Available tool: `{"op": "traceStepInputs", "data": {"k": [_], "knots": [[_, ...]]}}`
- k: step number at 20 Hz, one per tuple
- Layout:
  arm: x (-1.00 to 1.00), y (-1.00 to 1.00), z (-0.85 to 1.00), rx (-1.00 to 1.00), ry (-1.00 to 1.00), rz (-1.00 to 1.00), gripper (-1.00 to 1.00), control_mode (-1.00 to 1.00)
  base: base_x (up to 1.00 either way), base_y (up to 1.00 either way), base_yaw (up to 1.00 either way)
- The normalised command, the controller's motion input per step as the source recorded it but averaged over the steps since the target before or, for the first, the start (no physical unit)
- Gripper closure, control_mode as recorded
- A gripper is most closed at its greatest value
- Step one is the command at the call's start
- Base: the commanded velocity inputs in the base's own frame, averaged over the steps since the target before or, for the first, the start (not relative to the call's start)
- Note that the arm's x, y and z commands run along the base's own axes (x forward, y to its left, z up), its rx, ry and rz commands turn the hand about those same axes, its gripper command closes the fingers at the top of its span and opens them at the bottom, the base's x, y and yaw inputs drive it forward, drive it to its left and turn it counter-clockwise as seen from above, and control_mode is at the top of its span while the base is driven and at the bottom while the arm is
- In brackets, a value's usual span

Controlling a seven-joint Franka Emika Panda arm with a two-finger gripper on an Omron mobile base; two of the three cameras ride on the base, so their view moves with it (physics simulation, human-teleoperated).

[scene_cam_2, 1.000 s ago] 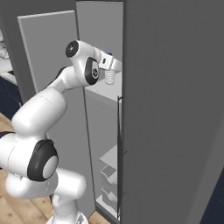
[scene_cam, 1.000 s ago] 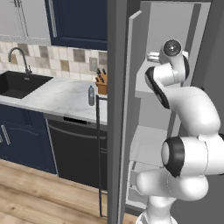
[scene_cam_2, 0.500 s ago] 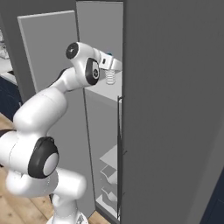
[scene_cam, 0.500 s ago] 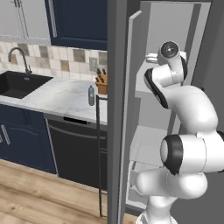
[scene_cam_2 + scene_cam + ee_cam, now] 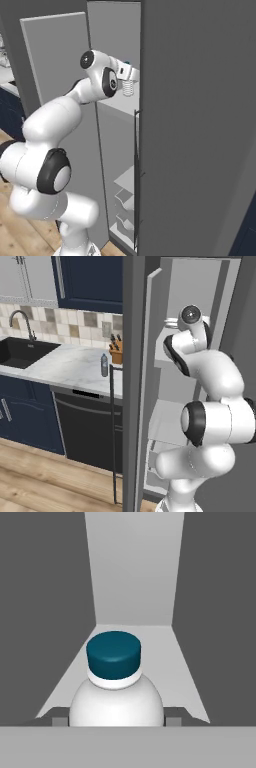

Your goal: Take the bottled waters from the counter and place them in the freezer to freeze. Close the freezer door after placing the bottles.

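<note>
Taking the freezer [image 5: 192,316] as the landmark: well to its left, the black sink basin [image 5: 22,352] sits sunk in the white marble counter [image 5: 70,367]. Nearer the freezer, a second bottled water [image 5: 104,365] stands upright on that counter, and just beyond it, against the tiled wall, is the wooden knife block [image 5: 116,352]. Below the counter edge is the black dishwasher front [image 5: 87,428].

The freezer door [image 5: 52,65] stands swung open — its grey panel lies to the left of the compartment in the right base view. The arm reaches in past the door at upper-shelf height, and the gripper [image 5: 128,75] is clamped on a bottled water [image 5: 116,694], jaws pressed to either side of its top, just below the cap. The bottle hangs upright above the white shelf [image 5: 175,644]; whether its base touches the shelf is hard to say. In the hand view its blue cap [image 5: 113,653] is centred, with the freezer's white back wall [image 5: 134,562] straight ahead.
</note>
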Motion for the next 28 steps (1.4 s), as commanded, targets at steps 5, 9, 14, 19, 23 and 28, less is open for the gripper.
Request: {"op": "traceStepInputs", "data": {"k": [5, 9, 14, 19, 23, 28], "knots": [[0.38, 0.0, -0.08, 0.0, 0.0, 0.0, 1.0, -1.0, 0.0, 0.0, 0.0], [0.31, -0.06, -0.03, 0.0, 0.0, 0.0, 1.0, -1.0, 0.0, 0.0, 0.0], [0.3, -0.08, -0.01, 0.0, -0.01, 0.0, 1.0, -1.0, 0.0, 0.0, 0.0], [0.35, -0.16, -0.04, 0.0, 0.0, 0.0, 1.0, -1.0, 0.0, 0.0, 0.0], [0.37, -0.17, -0.05, 0.0, 0.0, 0.0, 1.0, -1.0, 0.0, 0.0, 0.0], [0.34, -0.08, -0.13, 0.0, 0.0, 0.0, 1.0, -1.0, 0.0, 0.0, 0.0]]}}
